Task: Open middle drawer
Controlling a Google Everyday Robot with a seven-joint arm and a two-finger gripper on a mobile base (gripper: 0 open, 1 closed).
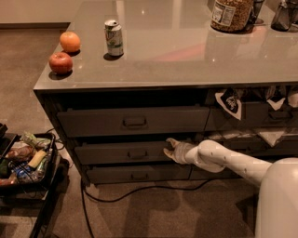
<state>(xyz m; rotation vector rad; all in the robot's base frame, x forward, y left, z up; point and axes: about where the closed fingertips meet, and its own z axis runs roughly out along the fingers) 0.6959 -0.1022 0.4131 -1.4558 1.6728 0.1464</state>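
At the bottom right corner the robot's white body (277,200) fills the nearest part of the view, and from it the white arm (233,160) reaches left and slightly up toward the cabinet. A dark cable (139,189) trails across the brown floor in front of the cabinet's base. At the left edge stands a low black cart (52,160) loaded with mixed packaged groceries. The cabinet face shows three wide dark grey drawers stacked one over another. The lowest drawer (137,174) sits just above the floor. Above it is the middle drawer (116,153), with its low front and small central loop handle (137,153); none of its interior shows, and its front looks nearly level with the fronts around it. The gripper (170,148) is at the right end of this front, touching or just beside it and well to the right of the handle; it is shut, but whether it has hold of anything cannot be told. The taller top drawer (132,122) lies above. To the right, open compartments hold crumpled packets, one of them a black-and-white packet (229,100). On the glossy grey countertop (186,56) a red apple (60,62) sits near the left front corner, an orange (70,42) just behind it, a drinks can (114,38) upright to their right, and a filled jar (231,14) at the far edge.
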